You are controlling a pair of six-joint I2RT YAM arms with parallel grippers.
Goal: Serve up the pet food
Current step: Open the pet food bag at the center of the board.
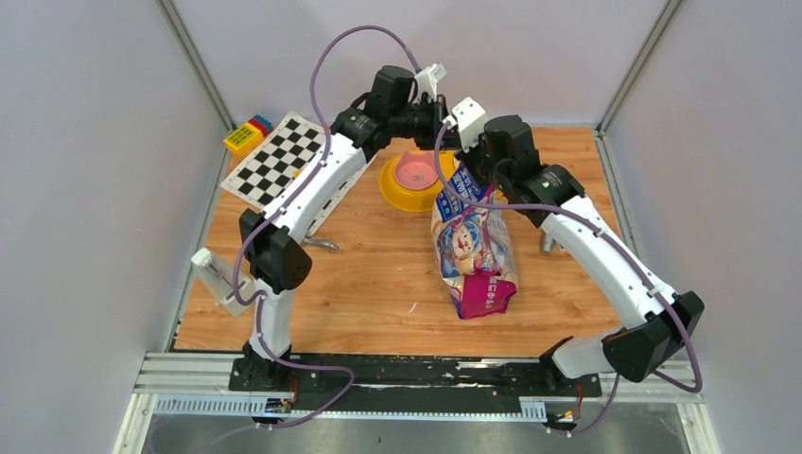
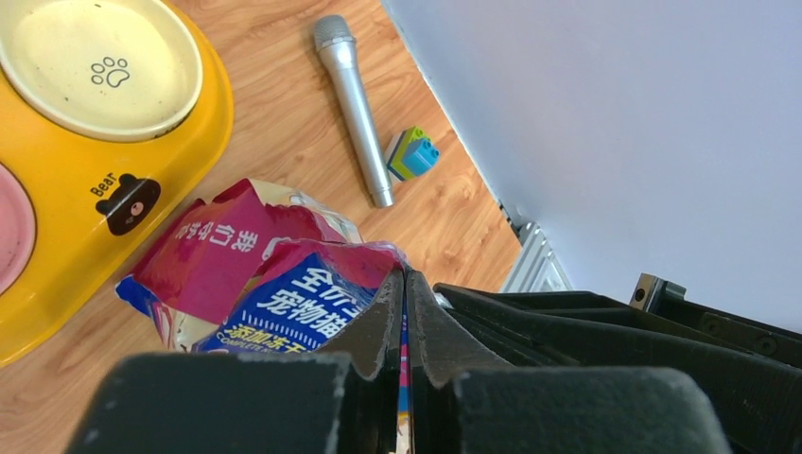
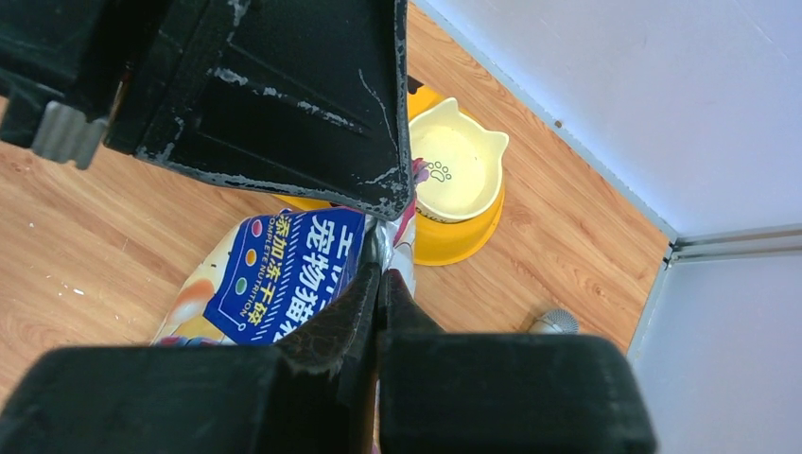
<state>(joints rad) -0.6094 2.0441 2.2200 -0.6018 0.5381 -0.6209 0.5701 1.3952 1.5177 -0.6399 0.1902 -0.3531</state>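
Left hand (image 2: 405,276) and right hand (image 3: 378,272) tight on pet food bag (image 1: 473,248), arms outstretched.

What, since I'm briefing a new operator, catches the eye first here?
The glossy blue-and-pink bag sits mid-table, its top edge pinched by both the left gripper and the right gripper. Just behind it sits the yellow feeder. No kibble shows.

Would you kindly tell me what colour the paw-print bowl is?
The paw-print bowl is pale cream; the left wrist view shows it best.
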